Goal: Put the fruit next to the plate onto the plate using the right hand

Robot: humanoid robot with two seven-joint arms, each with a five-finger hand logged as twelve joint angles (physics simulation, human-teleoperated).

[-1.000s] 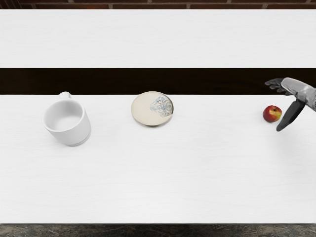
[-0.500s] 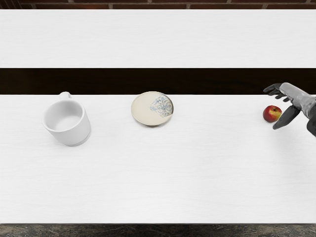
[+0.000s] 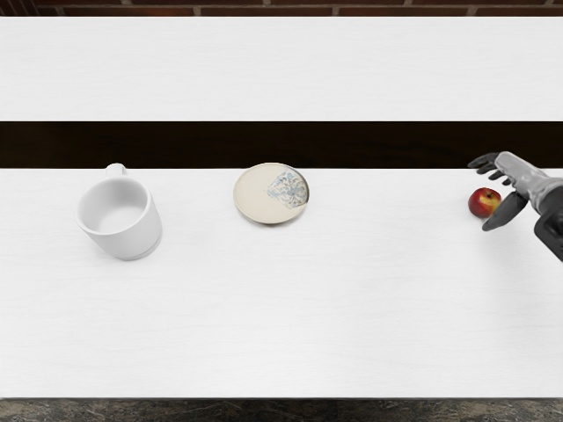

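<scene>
Right hand (image 3: 515, 182) open and spread, holding nothing, far right of the plate (image 3: 251, 193). It cups around the apple (image 3: 483, 202) from the right; can't tell if it touches. Apple sits on the surface (image 3: 352, 299), well right of the plate. White mug (image 3: 119, 217) well left of the plate.

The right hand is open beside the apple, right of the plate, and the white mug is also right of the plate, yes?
No. The head view shows the white mug left of the plate, not right of it. The rest holds: the right hand is open beside the apple, right of the plate.
</scene>
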